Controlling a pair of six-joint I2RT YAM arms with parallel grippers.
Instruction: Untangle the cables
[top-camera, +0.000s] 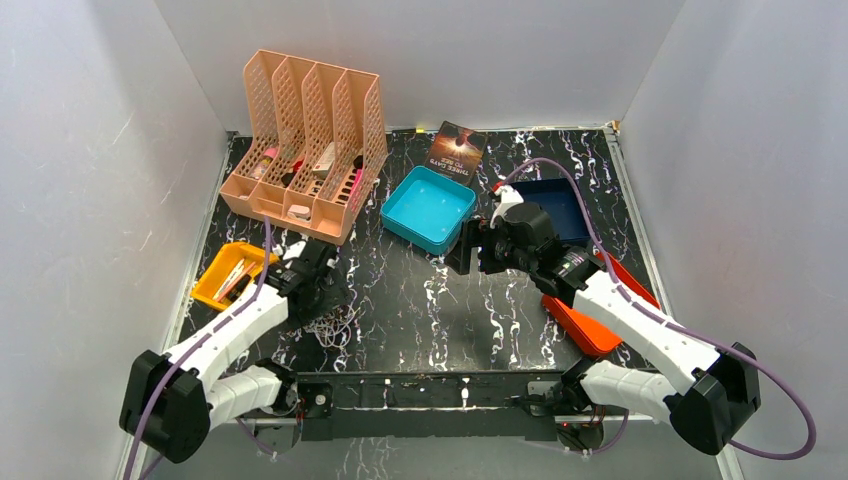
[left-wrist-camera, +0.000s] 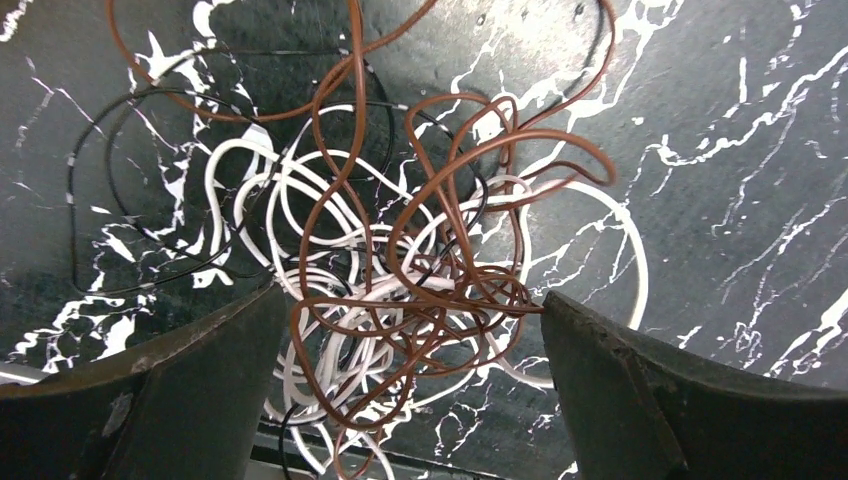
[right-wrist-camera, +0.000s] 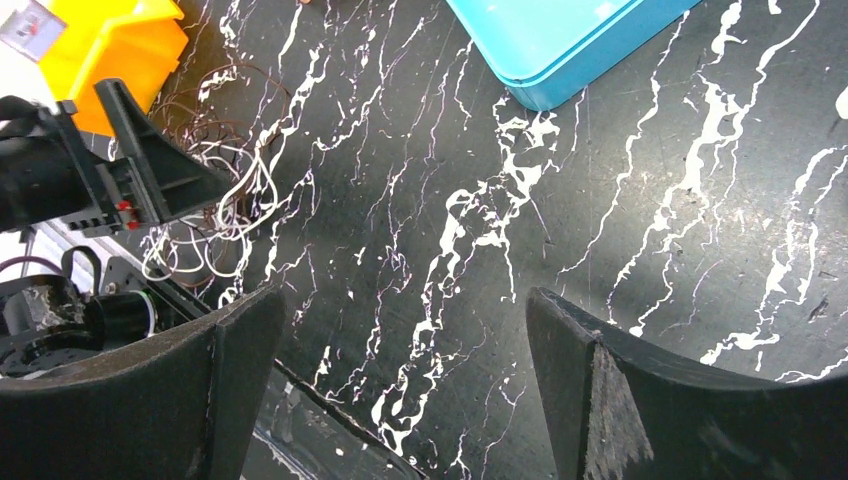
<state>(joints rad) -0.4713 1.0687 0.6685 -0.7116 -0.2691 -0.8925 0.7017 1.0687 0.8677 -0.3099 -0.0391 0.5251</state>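
The left hand (left-wrist-camera: 408, 300) is held spread over the cables (left-wrist-camera: 400, 230), likely to pinch one strand; the right hand (right-wrist-camera: 400, 300), also spread, is held aside mid-frame.

On the black marbled worktop (top-camera: 430, 320), the cables (top-camera: 337, 326) lie in a small tangle of pale and dark loops near the front edge, just beside the left pincer (top-camera: 328, 292). The right pincer (top-camera: 462, 252) hangs near the teal tray (top-camera: 428, 208), well apart from the tangle. A peach file rack (top-camera: 305, 140) stands at the back left, and a yellow bin (top-camera: 228, 275) sits beside the left arm.
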